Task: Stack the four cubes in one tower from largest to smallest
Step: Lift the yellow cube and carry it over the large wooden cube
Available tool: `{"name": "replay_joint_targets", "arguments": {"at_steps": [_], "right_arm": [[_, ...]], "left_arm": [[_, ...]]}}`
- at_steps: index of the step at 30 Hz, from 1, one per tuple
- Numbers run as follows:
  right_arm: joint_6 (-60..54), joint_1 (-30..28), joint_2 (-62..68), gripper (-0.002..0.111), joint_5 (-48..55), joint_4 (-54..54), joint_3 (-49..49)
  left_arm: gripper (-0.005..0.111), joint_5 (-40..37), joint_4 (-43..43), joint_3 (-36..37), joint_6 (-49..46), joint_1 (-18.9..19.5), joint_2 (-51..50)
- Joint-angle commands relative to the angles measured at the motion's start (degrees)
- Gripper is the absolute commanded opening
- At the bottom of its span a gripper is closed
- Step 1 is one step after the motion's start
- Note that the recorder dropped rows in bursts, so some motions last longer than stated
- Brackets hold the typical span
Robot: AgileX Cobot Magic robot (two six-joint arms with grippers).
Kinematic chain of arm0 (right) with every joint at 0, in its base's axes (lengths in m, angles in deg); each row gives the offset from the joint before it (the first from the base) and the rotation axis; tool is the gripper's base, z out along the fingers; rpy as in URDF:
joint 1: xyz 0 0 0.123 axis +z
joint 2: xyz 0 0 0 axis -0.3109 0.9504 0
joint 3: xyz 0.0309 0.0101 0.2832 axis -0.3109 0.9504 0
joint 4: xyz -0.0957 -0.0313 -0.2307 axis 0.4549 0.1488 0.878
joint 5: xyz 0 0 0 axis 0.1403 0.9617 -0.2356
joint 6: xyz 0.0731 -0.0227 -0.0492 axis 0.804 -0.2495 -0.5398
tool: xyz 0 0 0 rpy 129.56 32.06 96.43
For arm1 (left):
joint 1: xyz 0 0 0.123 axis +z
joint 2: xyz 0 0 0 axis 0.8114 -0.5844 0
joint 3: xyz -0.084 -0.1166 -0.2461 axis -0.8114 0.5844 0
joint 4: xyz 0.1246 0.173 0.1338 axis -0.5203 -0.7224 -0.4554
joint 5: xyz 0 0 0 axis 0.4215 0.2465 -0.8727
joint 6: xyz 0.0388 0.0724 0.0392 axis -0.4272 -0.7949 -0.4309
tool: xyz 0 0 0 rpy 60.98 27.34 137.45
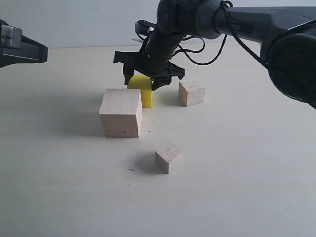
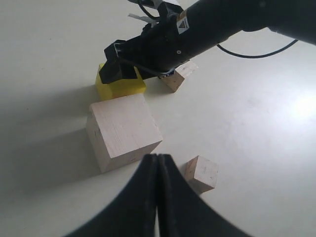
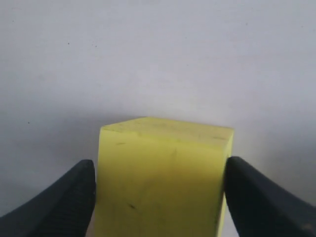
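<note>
Hung right arm low over the tabletop, wrist tipped down, gripped yellow cube by both sides with right claw, down on the tabletop just behind large wooden cube, held left claw pinched shut, well back.

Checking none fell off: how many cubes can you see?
4. Large wooden cube left of centre; yellow cube behind it, between the fingers of the right gripper; one small wooden cube right of that; another small cube nearest the camera.
</note>
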Motion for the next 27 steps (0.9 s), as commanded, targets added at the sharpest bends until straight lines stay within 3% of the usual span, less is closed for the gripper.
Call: {"name": "replay_joint_targets", "arguments": {"at_steps": [1,5,11,21,27], "right_arm": [[-0.7,0.1,-0.9,0.021,2.6,2.1,-0.4],[-3.6,0.1,-3.1,0.0,5.0,4.9,-0.4],[-3.3,0.1,-8.1,0.0,7.0,9.0,-0.4],[-3.1,0.1,-14.5,0.0,12.0,6.7,-0.3],[-1.4,0.1,-20.5,0.0,8.2,6.2,4.3]], "left_arm": [[0.0,0.0,0.4,0.2,0.4,0.1,0.4],[0.0,0.0,0.4,0.2,0.4,0.1,0.4],[0.0,0.0,0.4,0.2,0.4,0.1,0.4],[0.0,-0.2,0.3,0.2,0.4,0.1,0.4],[0.0,-0.2,0.3,0.2,0.4,0.1,0.4]]}}
